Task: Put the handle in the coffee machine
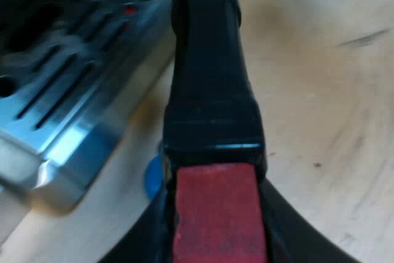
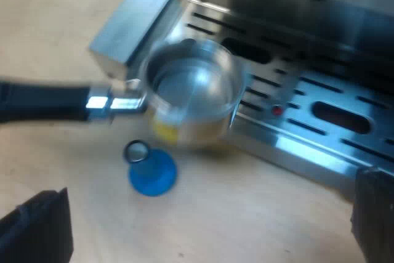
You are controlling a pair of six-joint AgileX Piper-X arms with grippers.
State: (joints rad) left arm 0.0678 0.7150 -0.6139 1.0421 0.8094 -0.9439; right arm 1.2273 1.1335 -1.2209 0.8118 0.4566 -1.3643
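The metal holder's basket [image 2: 194, 87] hangs empty over the corner of the espresso machine's slotted drip tray [image 2: 320, 121]. Its dark handle [image 1: 212, 72] runs away from the machine to its red end [image 1: 218, 214]. My left gripper [image 1: 218, 232] is shut on the handle at that red end, with a black finger on each side. My right gripper [image 2: 206, 232] is open over the wooden table just off the tray's edge. Its fingers [image 2: 37, 229] stand wide apart with nothing between them.
A blue tamper [image 2: 151, 173] lies on the wooden table [image 2: 246, 214] just below the basket, close to the tray's edge, and its blue rim [image 1: 152, 177] shows beside the handle. The drip tray [image 1: 55, 90] has a small red dot among its slots.
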